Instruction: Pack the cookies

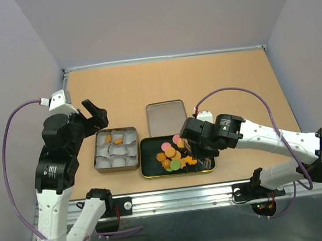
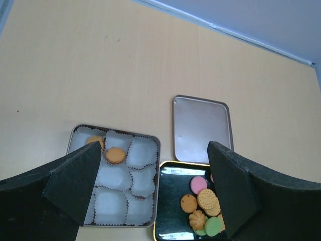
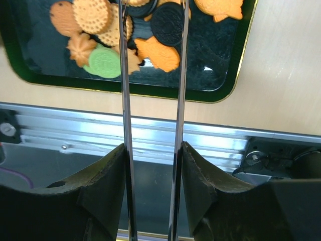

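The cookies (image 1: 173, 157) lie piled on a black gold-rimmed tray (image 1: 150, 167). In the right wrist view I see a green one (image 3: 104, 61), a fish-shaped orange one (image 3: 158, 54) and a black one (image 3: 168, 22). My right gripper (image 3: 153, 150) holds metal tongs (image 3: 124, 75), whose two blades reach over the pile and stand apart at the black cookie. A tin of white paper cups (image 2: 114, 183) holds two orange cookies (image 2: 115, 155). My left gripper (image 2: 155, 196) hangs open above the tin and tray, holding nothing.
The tin's flat grey lid (image 1: 166, 118) lies behind the tray. An aluminium rail (image 3: 150, 135) runs along the table's near edge just below the tray. Bare tan tabletop (image 1: 203, 81) stretches to the back wall.
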